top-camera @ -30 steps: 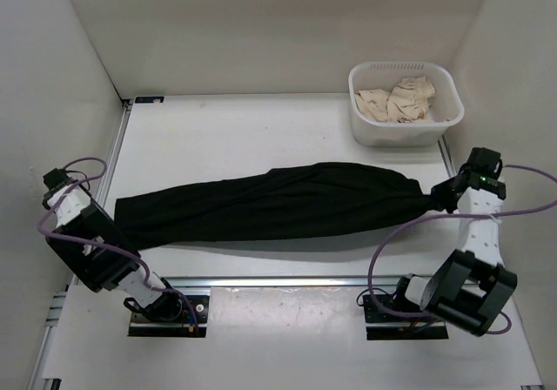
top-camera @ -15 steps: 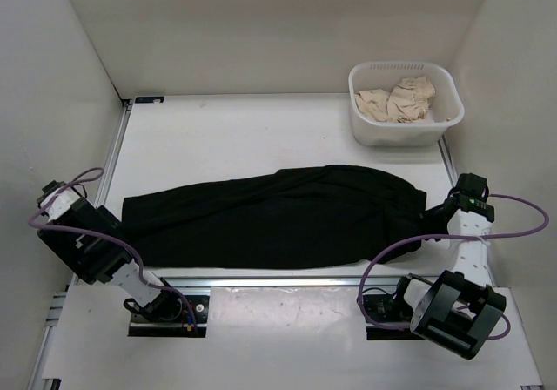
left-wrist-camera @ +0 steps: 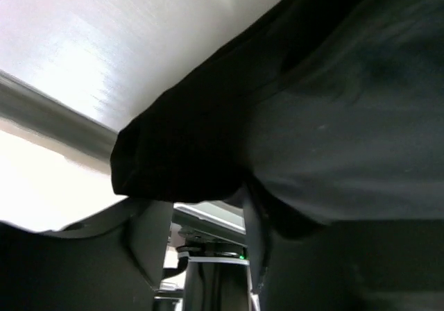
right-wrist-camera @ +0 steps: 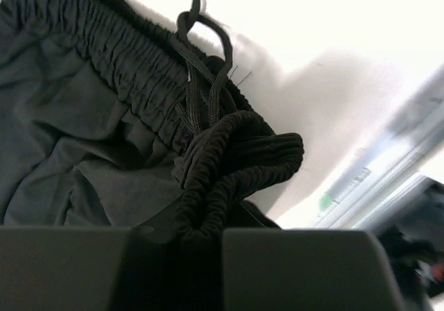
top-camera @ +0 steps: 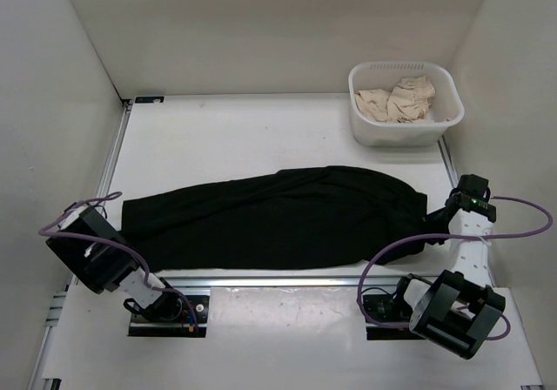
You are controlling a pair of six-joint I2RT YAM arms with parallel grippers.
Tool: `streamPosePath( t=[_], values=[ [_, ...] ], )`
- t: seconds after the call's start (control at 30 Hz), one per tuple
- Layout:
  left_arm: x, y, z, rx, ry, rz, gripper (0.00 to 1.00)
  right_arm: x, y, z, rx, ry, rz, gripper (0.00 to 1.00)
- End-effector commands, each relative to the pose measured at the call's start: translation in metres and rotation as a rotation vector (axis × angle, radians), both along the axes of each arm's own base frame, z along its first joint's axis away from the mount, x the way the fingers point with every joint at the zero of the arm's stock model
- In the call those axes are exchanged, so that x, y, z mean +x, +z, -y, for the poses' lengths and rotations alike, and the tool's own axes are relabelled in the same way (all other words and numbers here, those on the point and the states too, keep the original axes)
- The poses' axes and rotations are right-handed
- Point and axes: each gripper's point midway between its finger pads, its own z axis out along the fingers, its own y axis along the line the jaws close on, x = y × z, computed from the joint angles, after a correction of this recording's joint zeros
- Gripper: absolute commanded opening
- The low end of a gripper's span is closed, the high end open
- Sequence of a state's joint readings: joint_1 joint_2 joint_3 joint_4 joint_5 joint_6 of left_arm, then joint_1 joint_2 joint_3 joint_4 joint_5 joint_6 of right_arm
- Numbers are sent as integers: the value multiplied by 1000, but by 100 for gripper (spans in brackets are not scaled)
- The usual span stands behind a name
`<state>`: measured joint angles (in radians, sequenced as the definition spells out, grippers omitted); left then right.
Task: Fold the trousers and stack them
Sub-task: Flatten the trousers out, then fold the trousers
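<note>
The black trousers (top-camera: 278, 216) lie stretched out flat across the table, waistband to the right, leg ends to the left. My right gripper (top-camera: 438, 209) is shut on the bunched elastic waistband (right-wrist-camera: 236, 151), which runs down between its fingers (right-wrist-camera: 298, 269); the drawstring (right-wrist-camera: 201, 61) lies loose beside it. My left gripper (left-wrist-camera: 198, 205) sits low at the leg end (left-wrist-camera: 173, 158) with its jaws apart. Between its fingers (left-wrist-camera: 142, 238) only the arm base shows, and the hem lies just past the tips. In the top view the left arm (top-camera: 87, 251) is pulled back at the near left.
A white basket (top-camera: 361, 122) holding beige cloth (top-camera: 399, 98) stands at the far right corner. A metal rail (top-camera: 287, 281) runs along the near table edge, just in front of the trousers. White walls enclose the left, back and right sides.
The trousers came down toward the near edge and now lie slack on the table. The left gripper stayed open and moved lower and nearer, beside the leg end. The right arm lowered with the waistband.
</note>
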<state>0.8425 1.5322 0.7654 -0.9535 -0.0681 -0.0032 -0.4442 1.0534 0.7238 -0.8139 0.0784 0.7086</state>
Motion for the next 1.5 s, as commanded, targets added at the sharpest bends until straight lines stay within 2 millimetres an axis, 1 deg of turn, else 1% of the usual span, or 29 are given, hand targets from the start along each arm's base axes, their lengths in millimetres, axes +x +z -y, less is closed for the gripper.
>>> streamPosePath(
  t=[0.0, 0.03, 0.07, 0.13, 0.17, 0.2, 0.27, 0.3, 0.33, 0.43, 0.47, 0.53, 0.57, 0.6, 0.67, 0.77, 0.83, 0.87, 0.9, 1.0, 1.07, 1.1, 1.13, 1.2, 1.23, 1.33, 1.37, 1.43, 1.47],
  values=[
    [-8, -11, -39, 210, -6, -50, 50, -7, 25, 23, -110, 2, -34, 0],
    [-6, -9, -45, 242, -4, -45, 50, -7, 34, 30, -141, 16, -51, 0],
    [-4, -6, -50, 271, -2, -36, 50, -2, 57, 40, -201, 31, -32, 0],
    [-4, -6, -50, 271, -2, -36, 52, -20, 63, 45, -232, 11, -108, 9],
    [-1, -2, -54, 288, 0, -21, 53, -25, 66, 46, -243, -27, -106, 54],
    [-6, 0, -50, 273, 7, -35, 55, -31, 57, 42, -227, -44, -122, 78],
    [6, 18, -55, 279, 11, 19, 65, -43, 51, 41, -231, -129, -139, 99],
    [7, 27, -51, 257, 10, 26, 68, -48, 52, 44, -248, -161, -156, 99],
    [24, 46, -62, 281, 14, 93, 70, -57, 59, 53, -309, -207, -181, 99],
    [53, 88, -81, 333, 16, 209, 76, -68, 92, 69, -410, -322, -173, 99],
    [58, 96, -84, 339, 15, 228, 79, -66, 119, 81, -477, -374, -129, 99],
    [71, 104, -85, 326, -8, 248, 80, -62, 141, 86, -507, -419, -82, 99],
    [73, 102, -84, 307, -9, 247, 80, -59, 157, 88, -516, -438, -35, 99],
    [73, 92, -79, 268, -23, 215, 80, -54, 161, 90, -519, -441, -22, 99],
    [76, 83, -72, 223, -43, 191, 80, -22, 161, 80, -457, -344, 76, 99],
    [78, 65, -59, 152, -69, 162, 81, 13, 129, 59, -333, -215, 125, 94],
    [80, 59, -51, 118, -83, 157, 81, 26, 102, 39, -195, -198, 138, 92],
    [85, 56, -45, 100, -107, 160, 81, 23, 73, 25, -128, -182, 98, 92],
    [88, 54, -38, 73, -115, 171, 82, 30, 61, 19, -84, -179, 118, 92],
    [95, 43, -29, 30, -146, 162, 82, 24, 14, 3, 19, -216, 72, 87],
    [97, 33, -25, 13, -159, 146, 62, 23, -3, 2, 26, -229, 64, 83],
    [95, 31, -27, 16, -159, 130, 52, 25, -5, 3, 30, -238, 64, 83],
    [93, 29, -28, 25, -159, 123, 30, 24, -7, 4, 24, -241, 53, 82],
    [90, 26, -30, 33, -160, 101, 14, 33, -7, 8, 15, -223, 58, 81],
    [92, 26, -32, 40, -161, 107, 14, 46, 8, 14, -1, -208, 93, 79],
    [98, 33, -37, 63, -161, 131, 14, 65, 19, 29, -44, -197, 90, 79],
    [99, 35, -37, 69, -161, 138, 14, 76, 31, 37, -66, -203, 115, 79],
    [101, 37, -39, 76, -162, 145, 14, 85, 29, 45, -77, -223, 95, 81],
    [101, 39, -40, 82, -162, 151, 14, 99, 37, 50, -81, -238, 129, 82]
  ],
)
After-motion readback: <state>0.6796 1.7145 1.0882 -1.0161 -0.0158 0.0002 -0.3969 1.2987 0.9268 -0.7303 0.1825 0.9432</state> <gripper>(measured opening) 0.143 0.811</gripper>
